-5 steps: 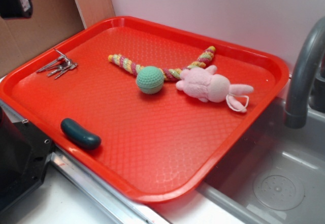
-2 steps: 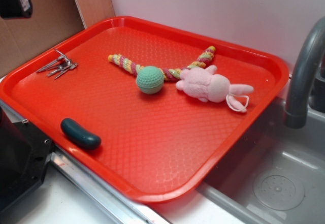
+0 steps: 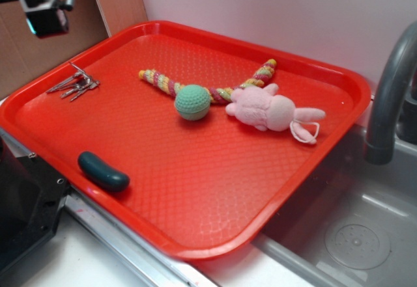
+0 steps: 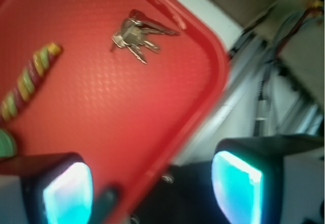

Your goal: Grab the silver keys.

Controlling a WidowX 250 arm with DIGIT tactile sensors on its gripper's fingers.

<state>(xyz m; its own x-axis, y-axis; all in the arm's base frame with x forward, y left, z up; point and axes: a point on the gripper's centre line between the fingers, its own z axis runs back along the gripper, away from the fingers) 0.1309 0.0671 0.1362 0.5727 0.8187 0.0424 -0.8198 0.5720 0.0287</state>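
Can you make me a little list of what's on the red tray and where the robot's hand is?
tray: red, beside a sink
keys: silver bunch near the tray's left rim, untouched
ball: green, mid-tray, on a striped rope
bunny: pink, right of the ball
pickle toy: dark green, front-left edge
gripper: jaws open, empty, above the tray's left rim

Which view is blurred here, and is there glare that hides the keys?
Wrist view: motion-smeared, worst along the tray rim and the background cables; the claw pads glow washed-out cyan; the keys stay recognisable. Exterior view: sharp and evenly lit, soft shadows, mild sheen on the tray, keys unobscured.
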